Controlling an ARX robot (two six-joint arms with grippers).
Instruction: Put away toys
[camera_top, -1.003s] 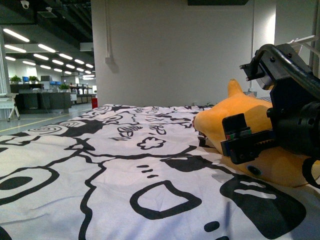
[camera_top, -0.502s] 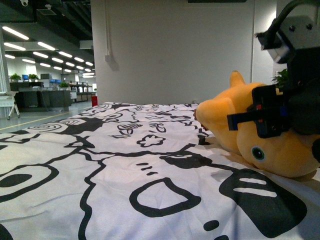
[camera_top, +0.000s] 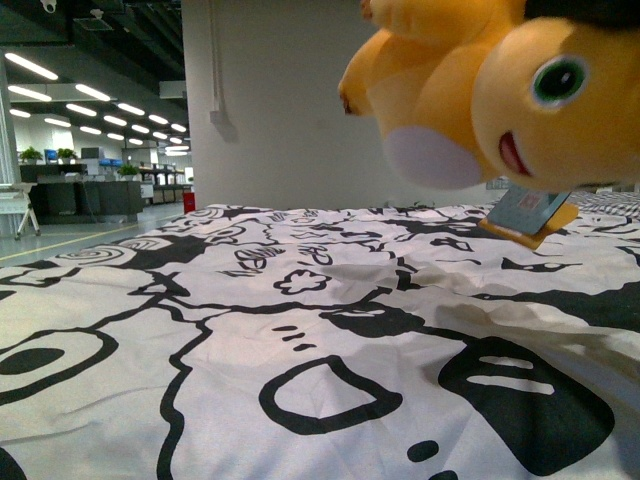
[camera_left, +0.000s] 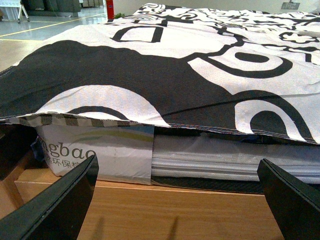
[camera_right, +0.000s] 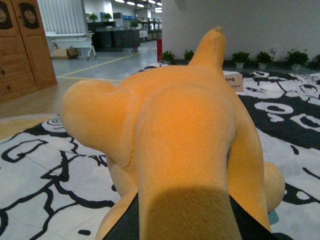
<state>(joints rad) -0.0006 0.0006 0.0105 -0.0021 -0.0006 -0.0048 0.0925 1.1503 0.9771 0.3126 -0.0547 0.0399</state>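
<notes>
**Lifting the one toy clear of the bed**

Clamped shut on the plush animal (camera_top: 470, 90) with the right gripper (camera_right: 185, 222), dark fingers (camera_right: 122, 227) pressed against the orange body on both sides in the right wrist view. Spread wide at the left gripper (camera_left: 172, 200), holding nothing, parked low beside the mattress (camera_left: 225, 160) and the wooden frame (camera_left: 150, 210) under it.

Hanging in the air at about one o'clock in the front view, well apart from the black-and-white bed cover (camera_top: 250, 330). Turned with pale belly patch and red mouth toward the camera, green-black eye up at two o'clock. Trailing a paper tag (camera_top: 528, 213) from under the head, toward four o'clock of the toy. Backed by a plain wall (camera_top: 300, 100) at twelve o'clock, with office lights far off at ten.

Judged as the carry step: picked up, not yet put away. Calls next for a swing toward whatever takes the toys, then an opening of the jaws above it. A cardboard box to be seen far off under a white table, but not clearly meant for the toys, so cannot say which way to go. Worth keeping the squeeze firm on so soft a body, likely to sag or slip from a loose hold. Worth watching the dangling tag too, apt to snag on a rim.

Counted:
- one plush animal, and no other toy in view
- one paper tag
- one bed cover
- two grippers, one loaded and one free
</notes>
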